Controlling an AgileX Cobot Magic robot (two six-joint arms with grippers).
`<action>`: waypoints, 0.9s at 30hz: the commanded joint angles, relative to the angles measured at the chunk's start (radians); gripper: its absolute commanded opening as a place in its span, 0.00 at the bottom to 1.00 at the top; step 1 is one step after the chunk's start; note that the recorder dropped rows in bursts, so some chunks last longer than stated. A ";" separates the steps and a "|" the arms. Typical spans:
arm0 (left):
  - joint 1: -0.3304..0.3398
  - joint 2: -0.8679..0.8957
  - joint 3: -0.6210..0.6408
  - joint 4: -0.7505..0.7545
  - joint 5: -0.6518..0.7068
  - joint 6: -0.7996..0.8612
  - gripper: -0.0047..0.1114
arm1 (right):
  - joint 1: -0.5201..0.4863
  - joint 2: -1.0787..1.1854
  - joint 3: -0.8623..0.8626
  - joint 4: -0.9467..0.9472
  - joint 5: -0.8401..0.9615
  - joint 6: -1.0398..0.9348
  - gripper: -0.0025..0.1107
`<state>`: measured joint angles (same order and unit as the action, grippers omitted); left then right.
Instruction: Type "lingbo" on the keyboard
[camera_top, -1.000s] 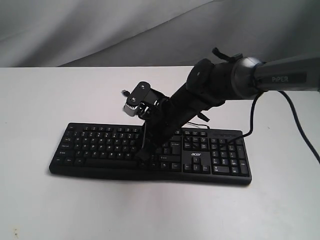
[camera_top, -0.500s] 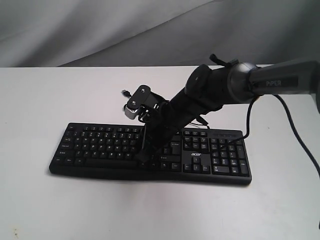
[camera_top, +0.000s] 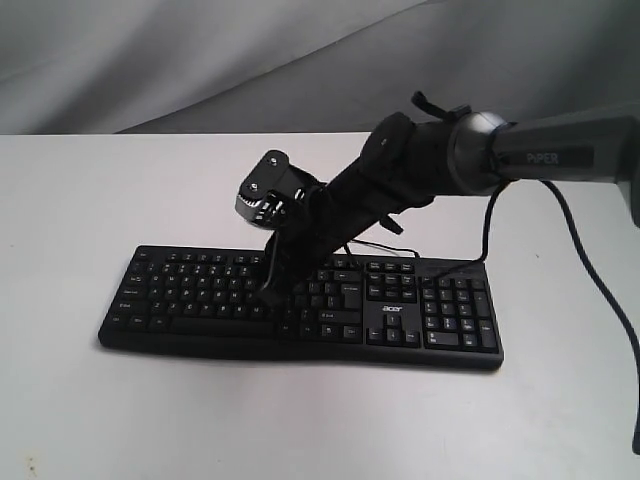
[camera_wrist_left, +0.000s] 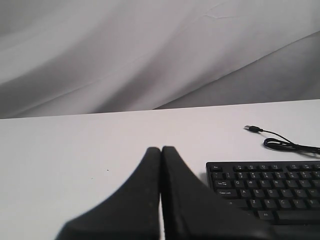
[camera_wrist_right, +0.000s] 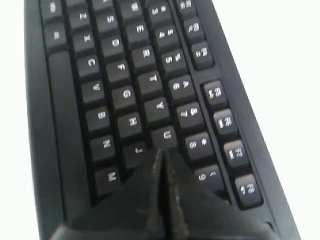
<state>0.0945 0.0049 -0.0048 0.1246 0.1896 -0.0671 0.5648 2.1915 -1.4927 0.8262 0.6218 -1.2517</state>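
The black keyboard (camera_top: 200, 290) lies flat on the white table, number pad at its right end. My right gripper (camera_top: 268, 297) reaches across it from the right, shut and empty, its tip down on the letter keys. In the right wrist view the shut fingertips (camera_wrist_right: 161, 152) sit just under the U key (camera_wrist_right: 165, 135), beside J (camera_wrist_right: 136, 150); the key beneath them is hidden. My left gripper (camera_wrist_left: 161, 149) is shut and empty above bare table, off the left end of the keyboard (camera_wrist_left: 265, 185). It does not show in the exterior view.
The keyboard's thin USB cable (camera_wrist_left: 282, 144) lies loose on the table behind it, its plug (camera_wrist_left: 252, 129) unconnected. A grey cloth backdrop (camera_top: 200, 60) hangs behind the table. The right arm's own black cable (camera_top: 570, 230) loops over the table's right side.
My right gripper has swung left along the keyboard, and its tip has gone from the front rows up onto the letter keys. The keyboard has stayed put.
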 joint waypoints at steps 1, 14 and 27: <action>-0.005 -0.005 0.005 0.000 -0.006 -0.002 0.04 | 0.012 0.004 -0.033 -0.011 -0.016 0.022 0.02; -0.005 -0.005 0.005 0.000 -0.006 -0.002 0.04 | 0.014 0.039 -0.033 -0.014 -0.036 0.026 0.02; -0.005 -0.005 0.005 0.000 -0.006 -0.002 0.04 | 0.014 0.060 -0.033 -0.015 -0.069 0.026 0.02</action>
<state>0.0945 0.0049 -0.0048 0.1246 0.1896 -0.0671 0.5779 2.2385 -1.5189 0.8125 0.5615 -1.2263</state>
